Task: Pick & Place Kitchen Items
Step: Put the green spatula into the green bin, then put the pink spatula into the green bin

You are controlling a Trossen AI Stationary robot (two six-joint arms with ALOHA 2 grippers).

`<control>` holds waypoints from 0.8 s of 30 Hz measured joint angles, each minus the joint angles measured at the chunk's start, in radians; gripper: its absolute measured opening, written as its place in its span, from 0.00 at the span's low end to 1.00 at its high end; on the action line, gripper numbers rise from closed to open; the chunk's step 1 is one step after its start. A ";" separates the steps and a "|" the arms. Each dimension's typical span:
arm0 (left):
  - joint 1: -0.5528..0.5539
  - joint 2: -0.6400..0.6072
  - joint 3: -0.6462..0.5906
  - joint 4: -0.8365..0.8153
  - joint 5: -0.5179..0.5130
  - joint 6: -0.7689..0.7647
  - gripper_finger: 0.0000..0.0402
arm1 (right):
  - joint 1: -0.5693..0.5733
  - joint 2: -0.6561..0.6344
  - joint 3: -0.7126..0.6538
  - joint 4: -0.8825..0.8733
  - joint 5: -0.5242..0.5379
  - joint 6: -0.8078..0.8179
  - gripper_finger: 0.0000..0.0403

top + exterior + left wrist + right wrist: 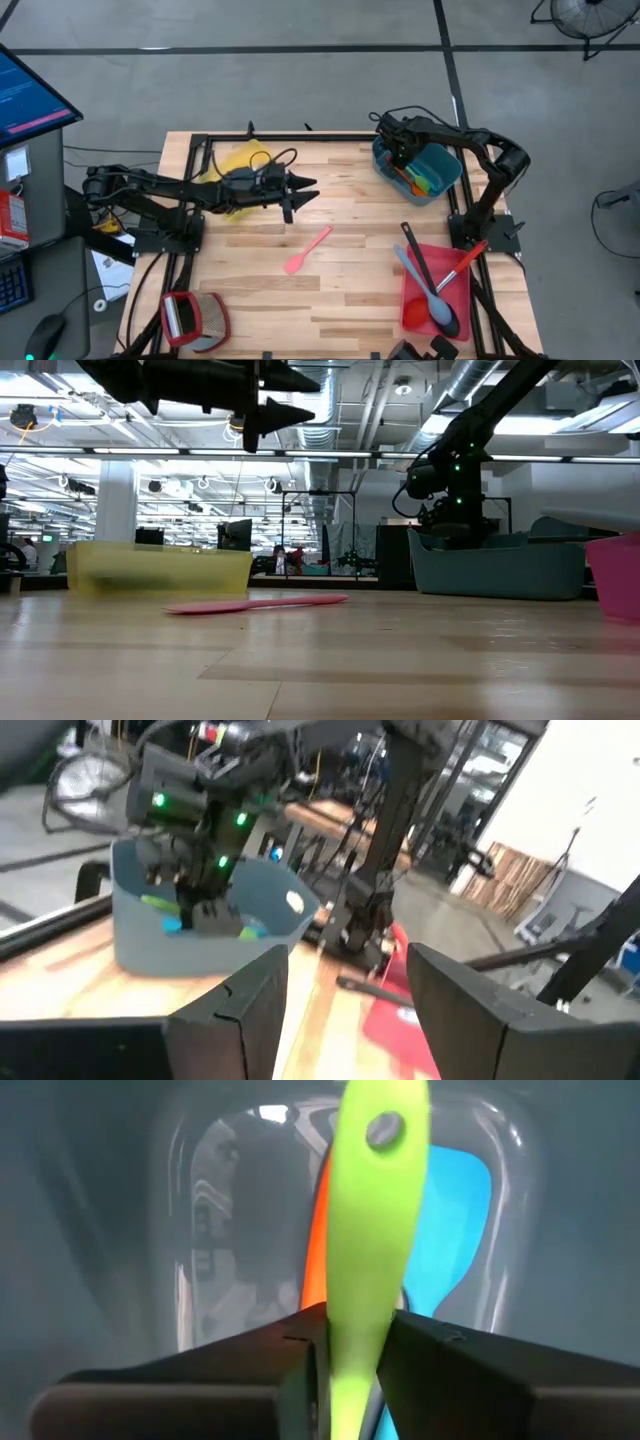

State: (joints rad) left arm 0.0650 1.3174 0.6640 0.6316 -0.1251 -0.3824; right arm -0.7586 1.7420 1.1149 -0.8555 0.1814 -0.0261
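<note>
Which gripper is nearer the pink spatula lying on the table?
Left. The left gripper hangs open above the table, just up-table of the pink spatula. The right gripper is far off across the table, down in the teal bin, with a green spatula between its fingers.

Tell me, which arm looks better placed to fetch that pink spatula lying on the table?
Probably the left. Its gripper hovers open and empty just beside the pink spatula, while the right gripper is down in the teal bin with a green spatula between its jaws.
</note>
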 joint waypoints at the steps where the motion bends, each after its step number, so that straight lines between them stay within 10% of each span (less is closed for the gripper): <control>1: 0.000 0.000 0.000 -0.018 0.003 0.000 0.47 | 0.000 0.000 0.000 0.000 0.000 0.000 0.17; 15: -0.098 0.000 0.000 -0.340 -0.080 0.060 0.47 | 0.028 -0.003 0.000 -0.023 -0.028 -0.003 0.58; 24: -0.184 0.000 0.000 -0.529 -0.175 0.007 0.47 | 0.083 -0.029 0.000 -0.049 -0.029 0.002 0.63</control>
State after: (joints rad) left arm -0.1193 1.3178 0.6640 0.1024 -0.2996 -0.3756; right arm -0.6760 1.7128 1.1149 -0.9047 0.1524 -0.0239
